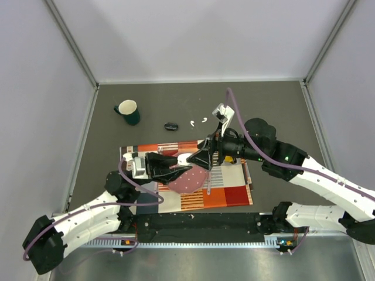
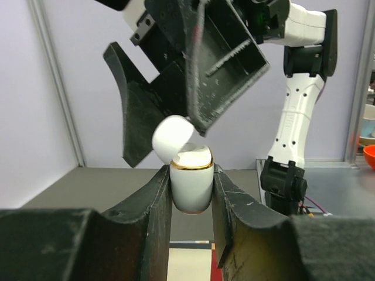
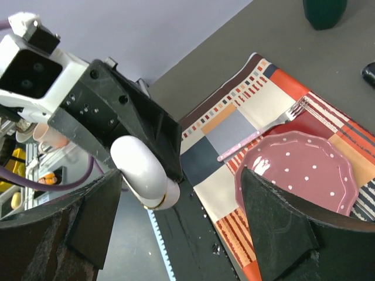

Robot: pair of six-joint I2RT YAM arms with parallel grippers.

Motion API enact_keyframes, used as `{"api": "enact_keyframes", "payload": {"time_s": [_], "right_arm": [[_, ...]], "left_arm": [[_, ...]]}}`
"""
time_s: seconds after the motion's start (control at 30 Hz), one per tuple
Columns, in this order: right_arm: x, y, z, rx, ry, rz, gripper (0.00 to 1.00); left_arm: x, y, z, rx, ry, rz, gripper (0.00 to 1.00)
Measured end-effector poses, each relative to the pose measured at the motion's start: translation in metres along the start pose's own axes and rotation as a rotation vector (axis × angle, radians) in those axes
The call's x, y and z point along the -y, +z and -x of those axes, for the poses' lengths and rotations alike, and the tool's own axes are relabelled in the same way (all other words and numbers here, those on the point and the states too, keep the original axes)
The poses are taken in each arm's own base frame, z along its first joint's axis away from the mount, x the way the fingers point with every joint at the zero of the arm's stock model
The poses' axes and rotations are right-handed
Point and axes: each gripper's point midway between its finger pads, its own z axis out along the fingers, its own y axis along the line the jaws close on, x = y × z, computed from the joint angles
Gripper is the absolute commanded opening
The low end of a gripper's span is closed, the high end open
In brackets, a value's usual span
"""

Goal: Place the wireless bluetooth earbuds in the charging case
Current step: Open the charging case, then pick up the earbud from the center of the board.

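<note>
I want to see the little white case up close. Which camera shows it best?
The left wrist camera: the charging case sits close and centred in the left gripper, lid tipped open, gold rim showing. The right wrist camera sees only its side. From the top camera it is a tiny white speck.
</note>
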Motion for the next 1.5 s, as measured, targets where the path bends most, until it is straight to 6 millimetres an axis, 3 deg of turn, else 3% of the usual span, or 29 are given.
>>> {"api": "enact_keyframes", "payload": {"time_s": [0.4, 0.77, 0.97, 1.1, 1.27, 1.33, 1.43, 1.5], "right_arm": [[-0.003, 0.001, 0.016, 0.057, 0.015, -0.005, 0.84], [-0.009, -0.002, 0.028, 0.101, 0.043, 0.024, 0.86], [-0.008, -0.015, 0.050, 0.172, 0.052, 0.016, 0.85], [0.038, -0.030, 0.072, 0.252, 0.115, -0.130, 0.80], [0.135, -0.034, 0.072, 0.247, 0.263, -0.399, 0.76], [0.178, -0.026, 0.061, 0.207, 0.326, -0.505, 0.72], [0.235, -0.005, 0.028, 0.086, 0.413, -0.643, 0.70], [0.263, 0.009, 0.010, 0.014, 0.456, -0.712, 0.71]], "left_arm": [[0.010, -0.003, 0.012, 0.018, 0.028, -0.032, 0.00], [-0.001, -0.012, 0.012, -0.001, 0.063, 0.058, 0.00], [-0.007, -0.018, 0.012, -0.010, 0.072, 0.105, 0.00], [-0.007, -0.021, 0.018, -0.002, 0.087, 0.123, 0.00], [-0.004, -0.028, 0.031, 0.023, 0.115, 0.138, 0.00], [-0.004, -0.031, 0.036, 0.035, 0.129, 0.147, 0.00], [-0.002, -0.034, 0.040, 0.042, 0.141, 0.152, 0.00], [-0.001, -0.036, 0.041, 0.039, 0.145, 0.156, 0.00]]}}
